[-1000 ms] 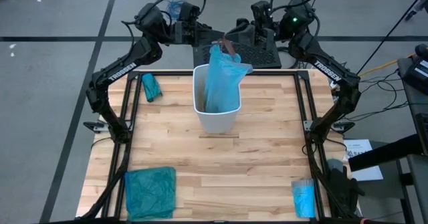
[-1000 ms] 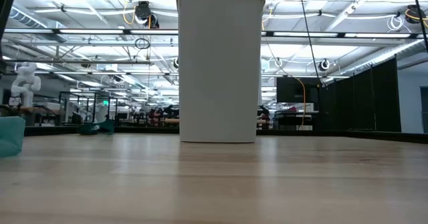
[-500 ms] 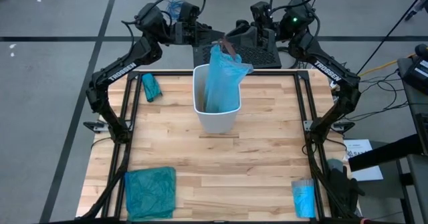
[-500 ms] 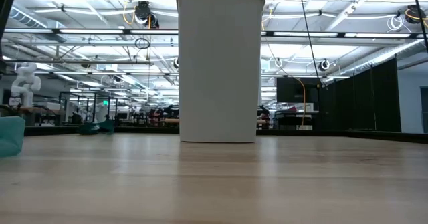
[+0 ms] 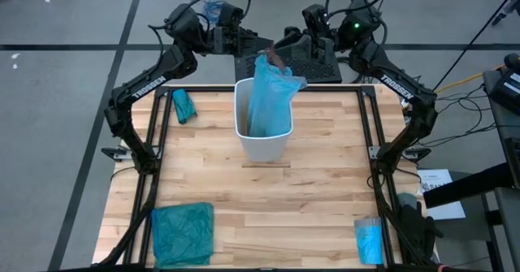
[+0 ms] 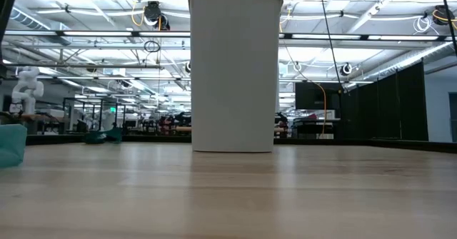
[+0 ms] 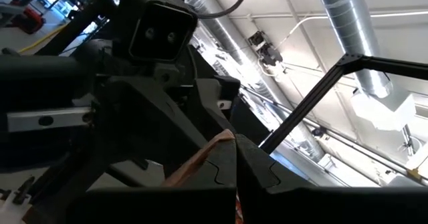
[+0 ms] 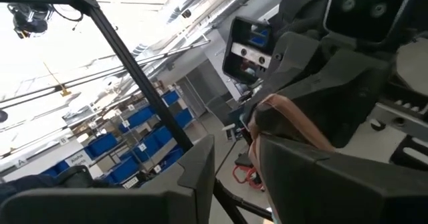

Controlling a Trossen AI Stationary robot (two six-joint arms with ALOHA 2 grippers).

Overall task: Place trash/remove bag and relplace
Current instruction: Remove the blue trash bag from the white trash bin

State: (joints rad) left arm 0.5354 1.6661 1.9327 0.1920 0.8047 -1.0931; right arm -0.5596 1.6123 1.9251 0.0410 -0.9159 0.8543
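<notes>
above wooden table (image 5: 309, 199), closed left gripper (image 5: 262, 53) apparently pinches bag (image 5: 268, 93); right gripper (image 5: 280, 45) parted beside.

Both arms reach high, left hand (image 5: 262, 50) closed, right hand (image 5: 284, 48) parted.

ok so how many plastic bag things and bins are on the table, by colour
Light sky-blue translucent plastic liner, rising out of the bin: 1
Dark teal-green plastic bags, one folded flat, one rolled up: 2
Bright blue plastic roll: 1
White plastic bin: 1
Total: 5
</notes>
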